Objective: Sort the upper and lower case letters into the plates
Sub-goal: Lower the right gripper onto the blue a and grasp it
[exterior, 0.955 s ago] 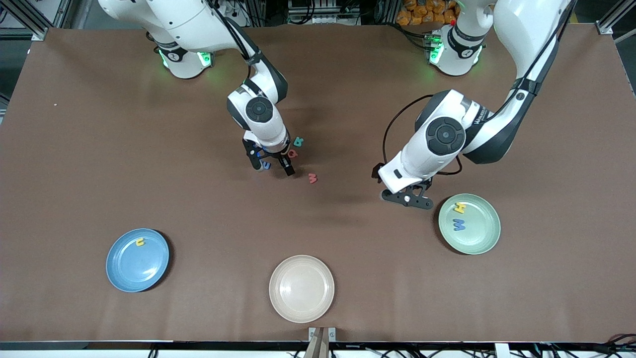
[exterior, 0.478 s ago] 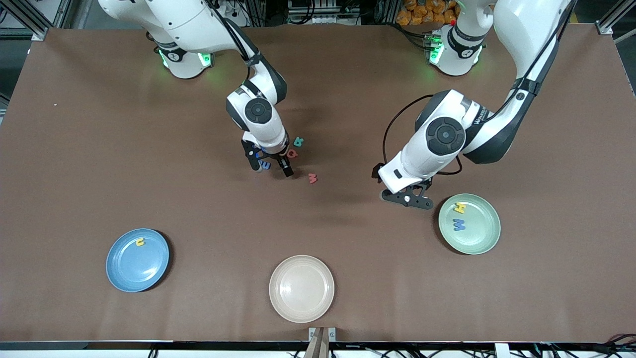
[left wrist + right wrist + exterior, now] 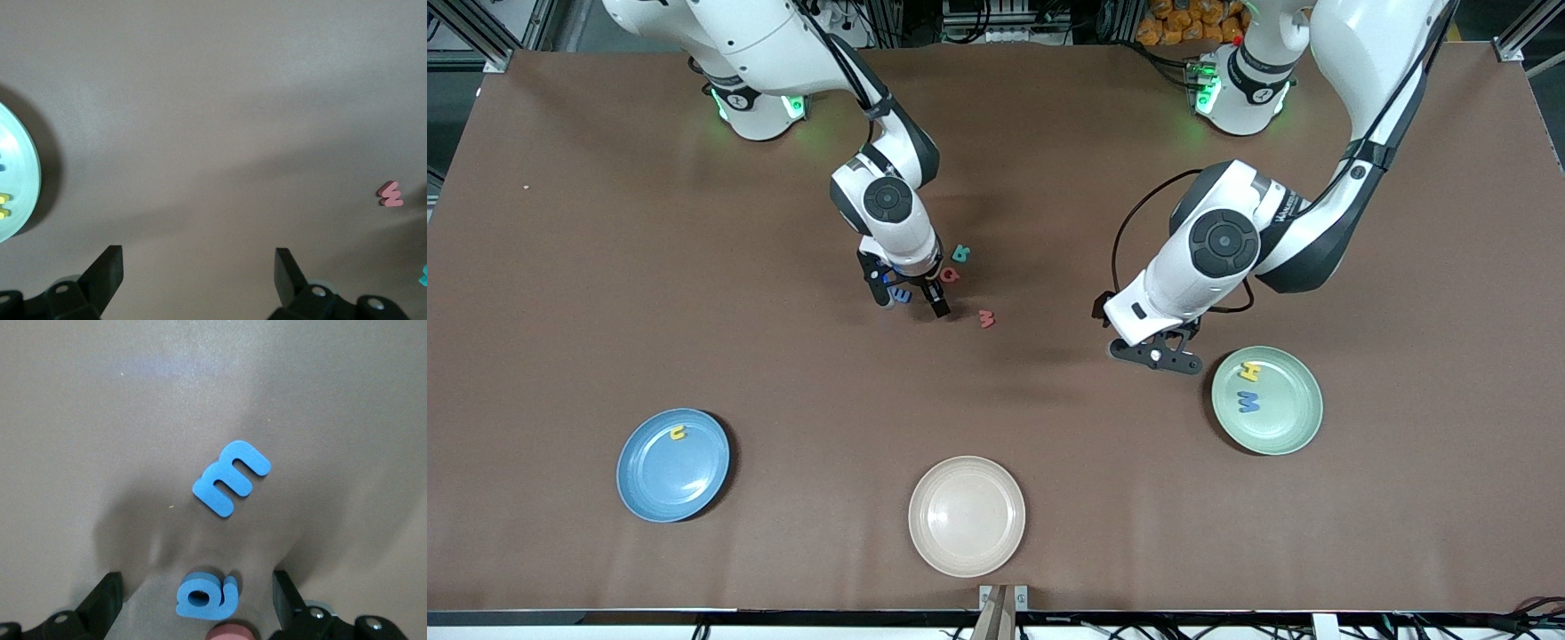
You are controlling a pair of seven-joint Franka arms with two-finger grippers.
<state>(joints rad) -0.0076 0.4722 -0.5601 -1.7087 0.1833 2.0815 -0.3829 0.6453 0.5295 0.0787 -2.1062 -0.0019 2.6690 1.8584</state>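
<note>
blue letter m [image 3: 231, 478] under open right claw [image 3: 193, 600]

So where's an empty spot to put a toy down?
The cream plate holds nothing, and bare table lies between it and the blue plate. It is crowded under the right end effector, where loose letters cluster. The green plate already holds two letters.

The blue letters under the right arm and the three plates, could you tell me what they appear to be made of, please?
Blue letter m and blue letter a: probably soft foam, with thick cut edges, flat faces and a matte surface. Blue plate, mint green plate and beige plate: likely matte plastic or a fibre composite, with a dull, even colour and only faint sheen. The look alone cannot settle it.
</note>
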